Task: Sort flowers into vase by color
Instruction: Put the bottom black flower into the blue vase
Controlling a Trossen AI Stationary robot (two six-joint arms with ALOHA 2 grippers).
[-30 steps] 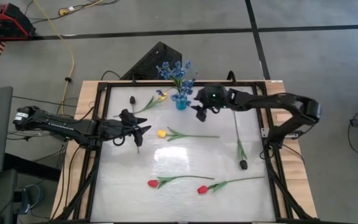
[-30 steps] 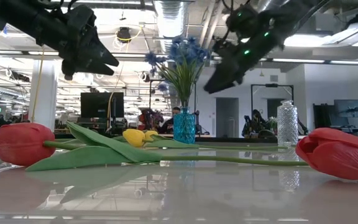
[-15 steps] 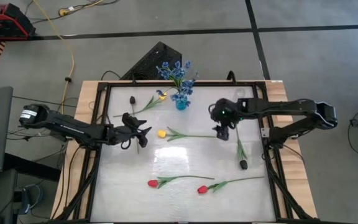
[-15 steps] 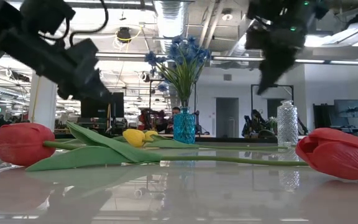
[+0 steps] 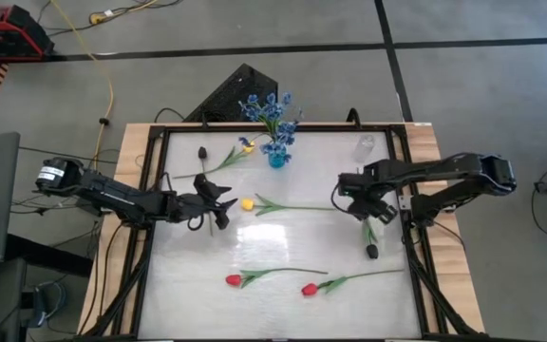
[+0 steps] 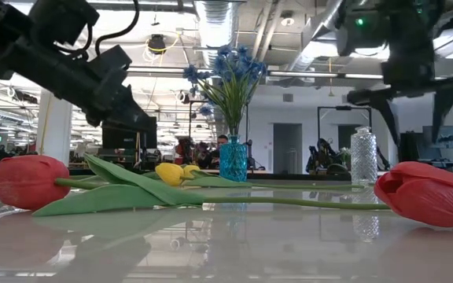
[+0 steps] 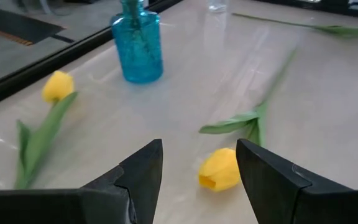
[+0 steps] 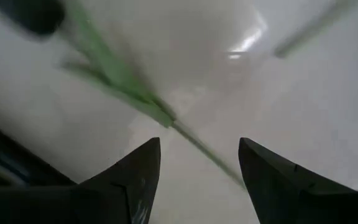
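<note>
Right of the blue vase: right pincer spread wide over dark-bud stem. Centre on stem, drop, clench. Left pincer released beside yellow tulip.

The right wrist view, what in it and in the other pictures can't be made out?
- Right wrist view: the dark bud is blurred and cut off by the picture's edge; its stem is smeared.
- Low view: the right claw is backlit, a silhouette; the dark flowers on the table do not show.
- High view: the clear vase is too small to tell if it holds anything.
- Left wrist view: the blue vase is cut off by the edge; its flowers are unseen.
</note>
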